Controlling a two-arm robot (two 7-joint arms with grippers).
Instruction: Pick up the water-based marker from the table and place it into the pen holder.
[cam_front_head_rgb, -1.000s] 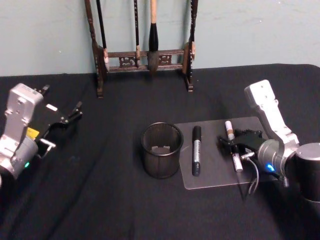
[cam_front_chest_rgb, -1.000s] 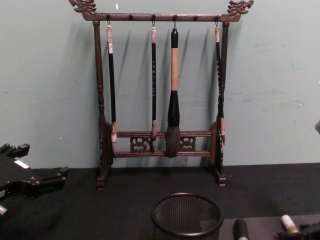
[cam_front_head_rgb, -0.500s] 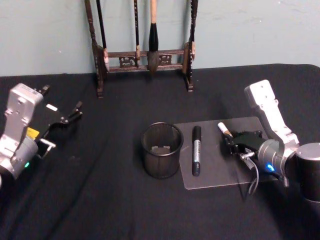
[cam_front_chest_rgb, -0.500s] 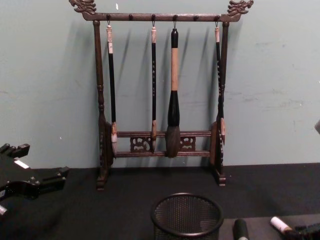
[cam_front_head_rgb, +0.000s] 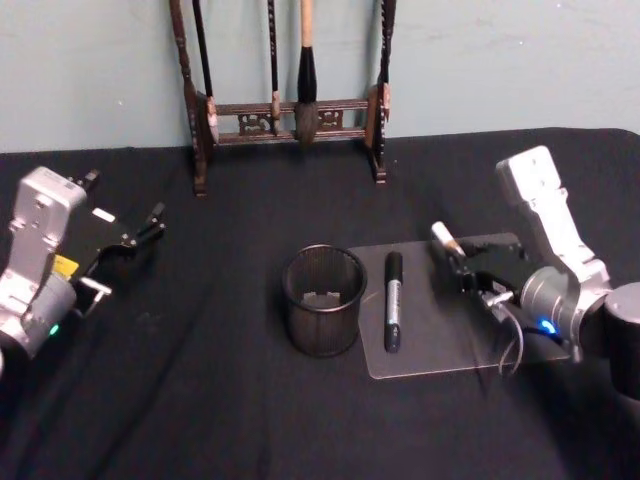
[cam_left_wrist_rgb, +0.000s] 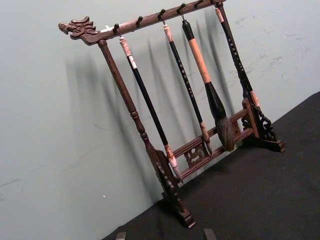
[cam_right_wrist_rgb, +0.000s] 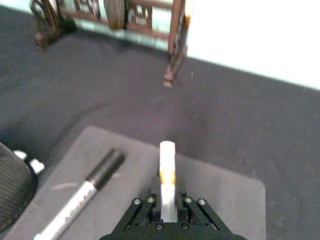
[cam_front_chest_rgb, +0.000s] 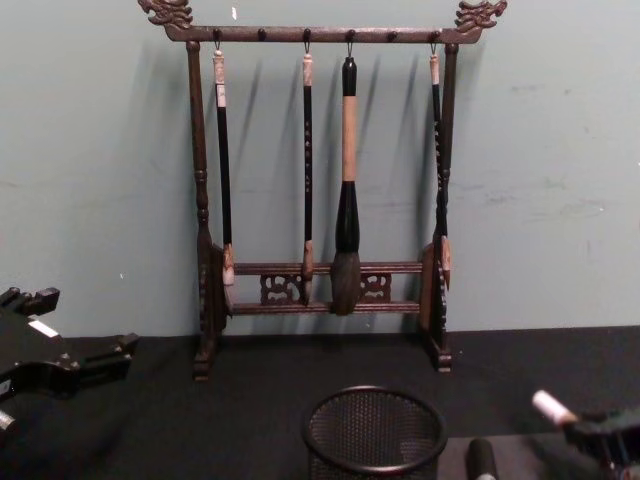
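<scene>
My right gripper (cam_front_head_rgb: 470, 272) is shut on the water-based marker (cam_front_head_rgb: 443, 238), a white pen with an orange band. It holds the marker tilted above the grey mat (cam_front_head_rgb: 440, 345), to the right of the pen holder (cam_front_head_rgb: 322, 300). In the right wrist view the marker (cam_right_wrist_rgb: 167, 172) sticks out forward between the fingers of the right gripper (cam_right_wrist_rgb: 167, 207). In the chest view its white end (cam_front_chest_rgb: 553, 408) rises right of the pen holder (cam_front_chest_rgb: 375, 432). The black mesh cup stands on the black table (cam_front_head_rgb: 200, 400). My left gripper (cam_front_head_rgb: 150, 225) hangs open at the far left.
A second marker with a black cap (cam_front_head_rgb: 393, 300) lies on the mat between the pen holder and my right gripper. A tall wooden brush rack (cam_front_head_rgb: 290, 110) stands at the back against the wall. Small white pieces lie inside the pen holder.
My right gripper closed on the marker lying on the mat and lifted it, tilting its white end up and slightly away from me. The left arm stayed still.
</scene>
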